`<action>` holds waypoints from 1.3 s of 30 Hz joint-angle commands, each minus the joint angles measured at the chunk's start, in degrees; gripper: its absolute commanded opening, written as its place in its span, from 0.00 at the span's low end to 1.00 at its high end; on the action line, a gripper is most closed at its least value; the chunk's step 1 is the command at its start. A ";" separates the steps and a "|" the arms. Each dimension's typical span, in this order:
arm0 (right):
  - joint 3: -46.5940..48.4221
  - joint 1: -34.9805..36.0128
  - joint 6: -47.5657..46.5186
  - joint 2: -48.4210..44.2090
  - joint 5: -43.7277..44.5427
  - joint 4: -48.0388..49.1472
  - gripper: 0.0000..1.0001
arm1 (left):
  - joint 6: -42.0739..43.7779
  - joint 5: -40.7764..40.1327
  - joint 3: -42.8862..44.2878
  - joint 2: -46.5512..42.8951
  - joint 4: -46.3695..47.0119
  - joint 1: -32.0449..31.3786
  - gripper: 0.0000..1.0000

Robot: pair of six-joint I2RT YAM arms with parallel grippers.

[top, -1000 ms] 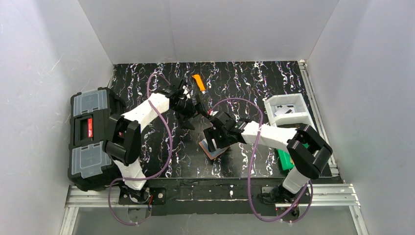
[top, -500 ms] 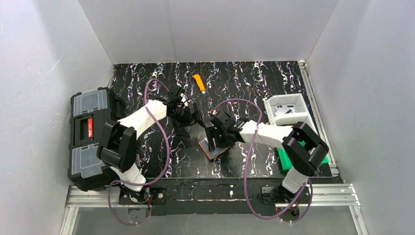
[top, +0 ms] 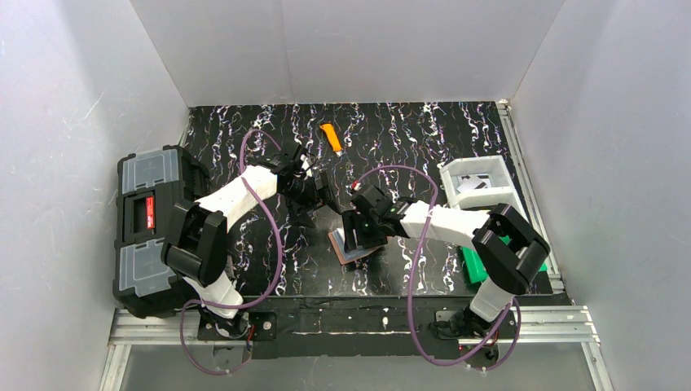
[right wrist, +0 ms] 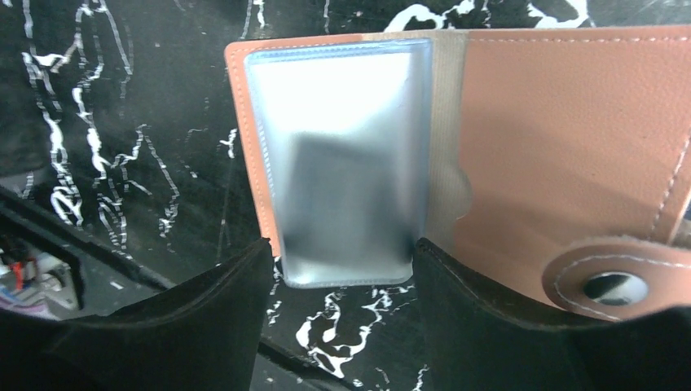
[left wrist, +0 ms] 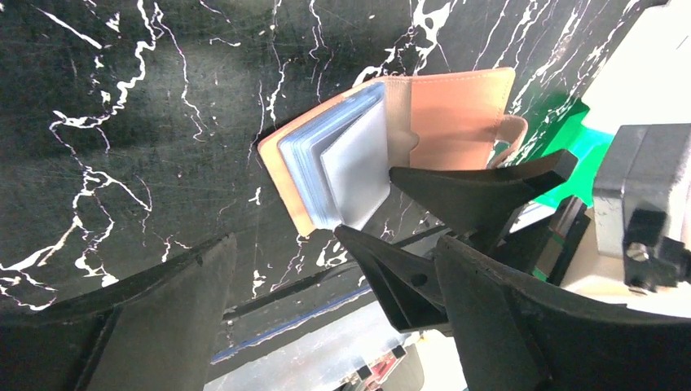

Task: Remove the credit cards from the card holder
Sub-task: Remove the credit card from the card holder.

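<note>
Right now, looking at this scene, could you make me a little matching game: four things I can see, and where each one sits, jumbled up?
Things:
1. card holder
2. utility knife
3. toolbox
4. white bin

Places:
A. at the left edge
B. at the back, near the middle
C. on the right side
D. in the centre, lying open

Pairs: 1-D, 2-B, 3-A, 4-C.

Open card holder [right wrist: 562,138] sits mid-table, hemmed in. The right gripper [right wrist: 341,261] straddles its sleeve stack with jaws spread, and the left gripper [left wrist: 334,244] hangs wide-jawed just to the far left. Bare table [top: 269,261] runs left toward the toolbox [top: 151,228]. Utility knife [top: 330,137] lies far off; white bin [top: 481,183] and green block [top: 475,265] sit well right — out of the way.
</note>
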 commanded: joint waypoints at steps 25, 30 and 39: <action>3.11 -0.22 5.16 -0.15 0.61 -3.72 0.73 | 3.22 -1.03 -10.02 -4.87 1.50 0.64 0.48; 9.05 1.15 3.09 2.00 5.52 -8.19 0.74 | 1.52 -0.84 -12.08 -4.32 3.67 0.52 0.45; 12.74 1.22 2.54 8.88 6.38 -10.86 0.74 | 1.79 -0.03 -11.92 -3.38 4.17 0.54 0.43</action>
